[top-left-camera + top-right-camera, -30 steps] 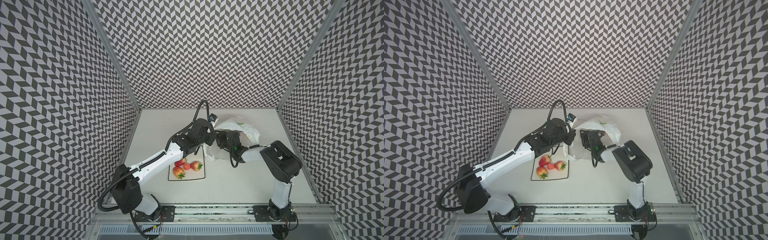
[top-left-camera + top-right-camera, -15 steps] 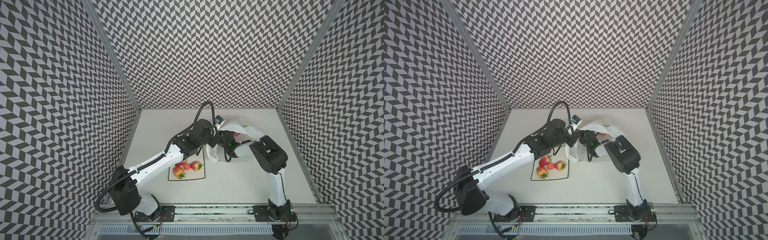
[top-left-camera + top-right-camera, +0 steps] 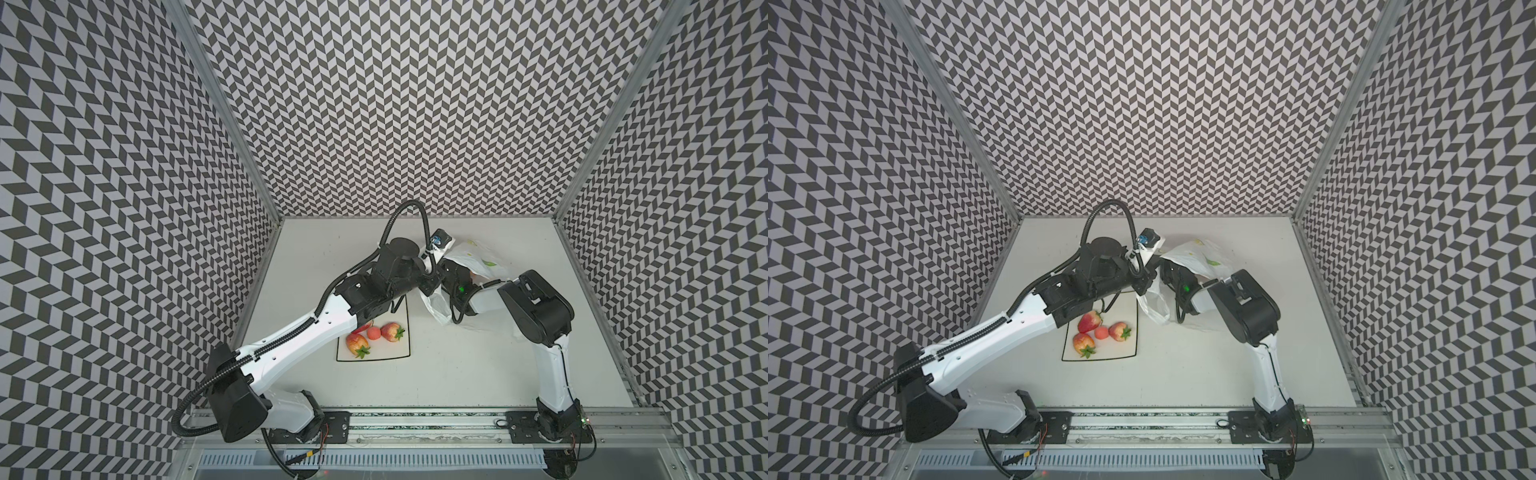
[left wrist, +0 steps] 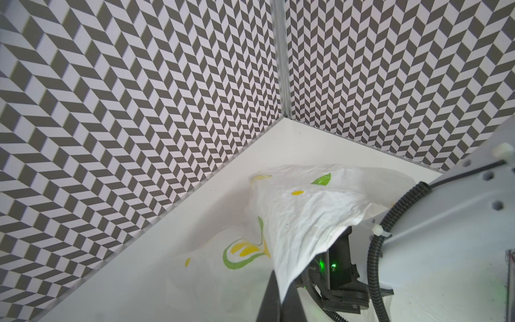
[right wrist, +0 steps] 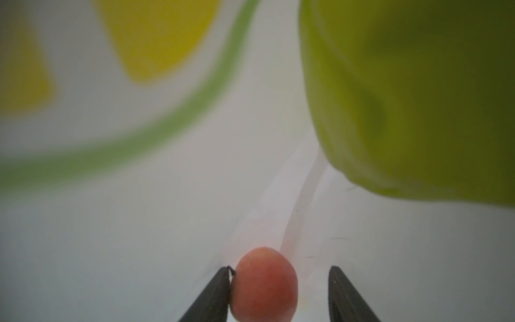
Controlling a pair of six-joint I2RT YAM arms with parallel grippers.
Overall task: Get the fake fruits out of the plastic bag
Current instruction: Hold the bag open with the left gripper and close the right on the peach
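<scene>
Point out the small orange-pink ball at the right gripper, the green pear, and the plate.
orange-pink ball (image 5: pixel 264 284): right wrist view, middle of its rounded face.
green pear (image 5: pixel 412 97): right wrist view, its blurred near side.
plate (image 3: pixel 1115 348): in a top view, bare white near the front rim.

Right gripper buried in plastic bag; pear blurred, edge-cropped.

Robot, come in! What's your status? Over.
Left gripper shut on plastic bag edge. Right gripper open inside, orange-pink ball between jaws, not yet gripped. Green pear close by.
</scene>
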